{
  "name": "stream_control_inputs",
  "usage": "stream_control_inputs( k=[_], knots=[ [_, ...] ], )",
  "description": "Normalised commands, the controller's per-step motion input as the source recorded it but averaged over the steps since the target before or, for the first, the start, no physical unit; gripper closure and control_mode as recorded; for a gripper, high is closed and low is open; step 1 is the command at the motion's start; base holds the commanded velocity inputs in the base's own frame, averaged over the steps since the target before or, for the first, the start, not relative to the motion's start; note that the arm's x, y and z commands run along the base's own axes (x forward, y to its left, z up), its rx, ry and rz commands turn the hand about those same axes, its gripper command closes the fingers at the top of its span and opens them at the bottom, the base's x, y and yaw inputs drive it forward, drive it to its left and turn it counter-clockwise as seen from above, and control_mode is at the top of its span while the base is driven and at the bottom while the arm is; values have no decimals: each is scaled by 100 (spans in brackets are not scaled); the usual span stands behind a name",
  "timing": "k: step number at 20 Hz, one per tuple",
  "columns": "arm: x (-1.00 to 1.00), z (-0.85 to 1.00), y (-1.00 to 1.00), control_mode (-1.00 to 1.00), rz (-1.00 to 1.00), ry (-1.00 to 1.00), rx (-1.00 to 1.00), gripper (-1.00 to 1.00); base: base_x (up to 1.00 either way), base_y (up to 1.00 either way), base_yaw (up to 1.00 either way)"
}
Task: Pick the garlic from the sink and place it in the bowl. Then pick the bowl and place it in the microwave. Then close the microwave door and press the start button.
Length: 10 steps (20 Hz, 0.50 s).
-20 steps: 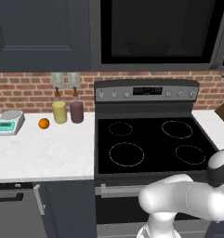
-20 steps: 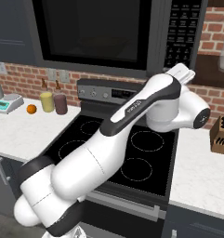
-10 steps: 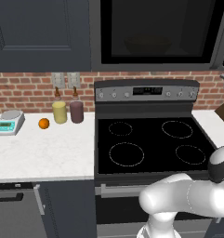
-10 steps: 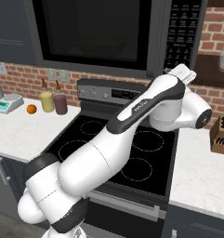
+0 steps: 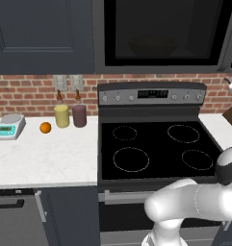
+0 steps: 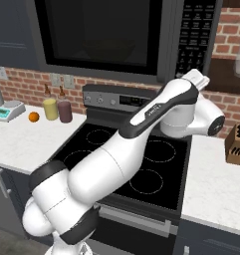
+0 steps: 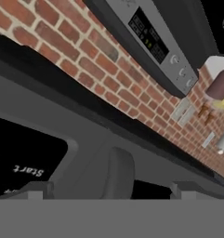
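Arm [image 6: 141,119] rises from the base over the stove [image 5: 156,149] and reaches up to the right side of the microwave [image 6: 101,40]. Its wrist sits against the keypad [image 6: 193,35], which runs down the right edge of the microwave front.

Claw [image 7: 111,190]: both tips stand far apart at the bottom of the hand view, fully spread, with the microwave door's handle showing between them. Just ahead of the tips lies the dark keypad, the word "Start" [image 7: 29,172] legible at lower left.

Stove: black glass top with four ring burners, grey control panel [image 5: 151,95] along its rear edge, nothing on the burners.

Tabletop [image 5: 45,153], left of the stove: along the rear edge stand a yellow jar [image 5: 61,116] and a maroon jar [image 5: 79,115] side by side, an orange fruit [image 5: 45,127] just left of them, and a scale [image 5: 10,126] further left. Right of the stove, a knife block [image 6: 237,144] near the rear edge.

Microwave door [image 5: 163,33]: shut, flush with the frame. Through the dark glass the bowl [image 5: 152,46] shows faintly inside. Garlic cannot be made out.

Brick wall [image 5: 26,91] behind the tabletop, dark cabinet [image 5: 43,33] left of the microwave.
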Motion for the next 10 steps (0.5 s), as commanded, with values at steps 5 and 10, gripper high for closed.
stream_control_inputs(
  k=[5,10],
  knots=[
    [19,0,-10,-100,0,0,0,-100,0,0,0],
    [16,-3,-18,-100,0,0,0,-100,0,0,0]
  ],
)
